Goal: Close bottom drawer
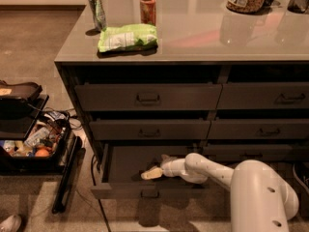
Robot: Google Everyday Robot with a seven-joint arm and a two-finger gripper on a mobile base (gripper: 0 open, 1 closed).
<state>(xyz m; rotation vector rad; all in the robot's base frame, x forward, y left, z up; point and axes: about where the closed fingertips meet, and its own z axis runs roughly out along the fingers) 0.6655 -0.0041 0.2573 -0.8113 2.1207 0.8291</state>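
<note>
So the wide, shallow dark grey-brown bottom drawer (pixel 126 191) is the lowest one in the left column of the big dark cabinet with the glossy grey top (pixel 193 37). It's sticking well out of the cabinet face toward the camera. Its flat front and small metal pull handle (pixel 149 194) sit clearly forward of the two shut drawers above it.

The robot's pale two-finger gripper (pixel 152 173) is inside the open drawer, over the floor of it. It points left along the cabinet, on the end of the white arm (pixel 207 166) coming in from the right. It's fully open, and it hasn't got hold of anything.

The bit that matters: the drawer front runs left-right, parallel to the cabinet, but it has to travel straight back into the cabinet. Right now the gripper sits between the cabinet and that front panel, so it's on the wrong side to push. My guess is it has to come up and out over the front edge, then get onto the outer face near the handle and shove inward. Pushing off-centre might rack the drawer.
</note>
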